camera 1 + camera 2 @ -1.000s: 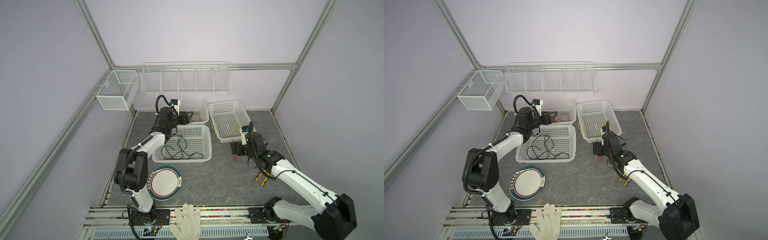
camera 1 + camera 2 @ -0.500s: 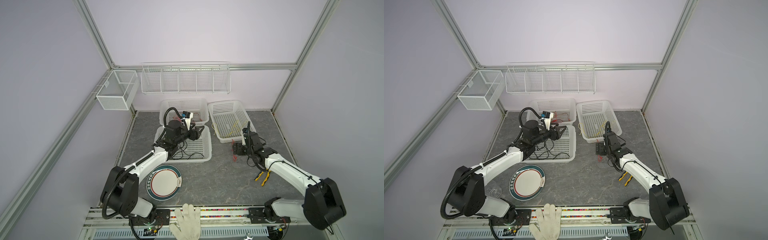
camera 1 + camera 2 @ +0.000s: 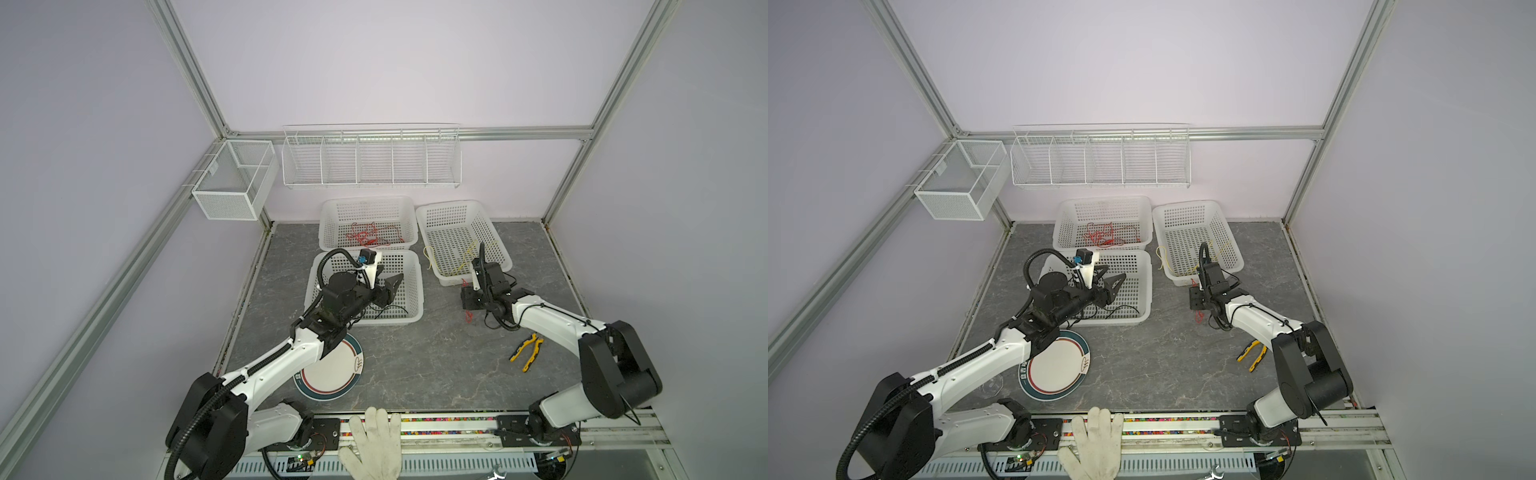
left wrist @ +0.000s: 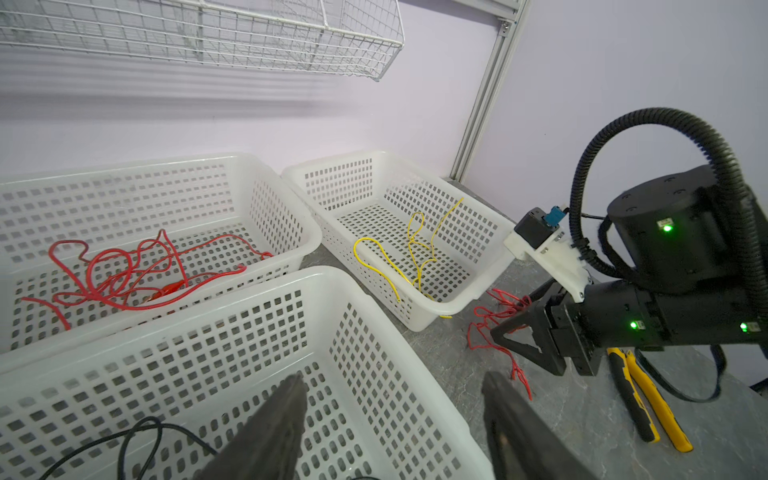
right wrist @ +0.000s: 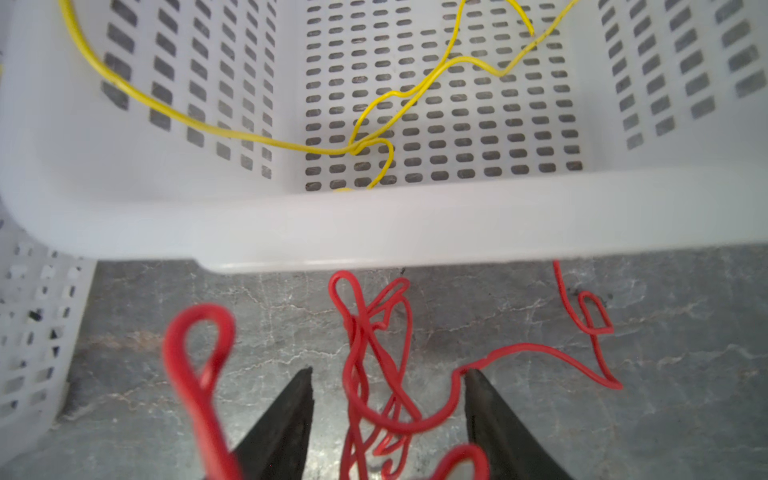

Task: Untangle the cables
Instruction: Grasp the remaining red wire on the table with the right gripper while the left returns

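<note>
Plain pale lilac walls (image 3: 395, 62) close the cell at the back and on both sides. Silver aluminium frame bars (image 3: 519, 134) run along their edges and corners. The floor is a flat grey surface with a marble pattern (image 3: 436, 365). A long white wire rack with five compartments (image 3: 371, 158) hangs on the back wall, and a white mesh box (image 3: 232, 183) hangs beside it in the left corner. The light is soft and even.

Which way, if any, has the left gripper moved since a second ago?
Yes: the left gripper has come nearer the camera, from the red-cable basket to above the black-cable basket.
</note>
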Controlling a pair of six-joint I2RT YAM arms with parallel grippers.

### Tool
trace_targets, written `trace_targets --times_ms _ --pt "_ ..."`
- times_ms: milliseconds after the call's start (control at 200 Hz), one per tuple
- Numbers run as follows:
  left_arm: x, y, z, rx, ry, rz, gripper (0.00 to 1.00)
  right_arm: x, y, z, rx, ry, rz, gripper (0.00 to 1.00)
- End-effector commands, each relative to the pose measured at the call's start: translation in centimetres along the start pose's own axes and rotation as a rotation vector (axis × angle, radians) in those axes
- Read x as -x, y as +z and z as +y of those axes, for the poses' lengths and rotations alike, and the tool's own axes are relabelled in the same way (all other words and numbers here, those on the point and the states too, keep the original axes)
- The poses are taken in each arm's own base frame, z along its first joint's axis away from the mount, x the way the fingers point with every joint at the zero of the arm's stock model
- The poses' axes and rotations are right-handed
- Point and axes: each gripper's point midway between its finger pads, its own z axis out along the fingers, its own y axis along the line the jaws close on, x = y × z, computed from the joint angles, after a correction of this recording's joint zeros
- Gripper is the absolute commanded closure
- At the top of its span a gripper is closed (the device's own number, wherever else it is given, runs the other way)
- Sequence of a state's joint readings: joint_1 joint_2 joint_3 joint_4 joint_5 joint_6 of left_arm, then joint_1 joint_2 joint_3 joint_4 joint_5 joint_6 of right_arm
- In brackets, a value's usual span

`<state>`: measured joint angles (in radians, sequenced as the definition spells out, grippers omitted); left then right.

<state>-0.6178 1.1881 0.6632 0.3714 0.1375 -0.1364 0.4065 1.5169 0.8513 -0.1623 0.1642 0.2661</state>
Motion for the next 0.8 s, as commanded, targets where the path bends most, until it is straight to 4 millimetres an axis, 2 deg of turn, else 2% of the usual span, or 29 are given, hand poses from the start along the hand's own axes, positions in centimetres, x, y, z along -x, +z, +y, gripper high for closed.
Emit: trace_targets --times_ms 0,175,390,595,795 --pt "1.3 -0.9 0.4 0.033 0.02 -0.061 0.33 1.0 0.1 0.2 0.007 -0.013 -0.022 0.57" --pt "1.2 -1.5 0.4 0.037 0.012 -0.073 0.33 0.8 -0.5 0.5 0.026 -0.023 -0.013 0.8" --pt "0.7 -1.4 0.7 0.05 0.009 -0.058 0.33 0.4 -2.1 0.6 0.046 -0.022 -0.019 0.94" --pt "0.4 -1.5 0.9 0.061 -0.002 -0.049 0.33 0.4 -5.0 1.6 0.11 -0.04 -0.054 0.94" --pt "0.2 -1.6 0.0 0.008 -0.008 -0.053 0.28 1.1 -9.0 4.4 0.281 -0.082 -0.109 0.94"
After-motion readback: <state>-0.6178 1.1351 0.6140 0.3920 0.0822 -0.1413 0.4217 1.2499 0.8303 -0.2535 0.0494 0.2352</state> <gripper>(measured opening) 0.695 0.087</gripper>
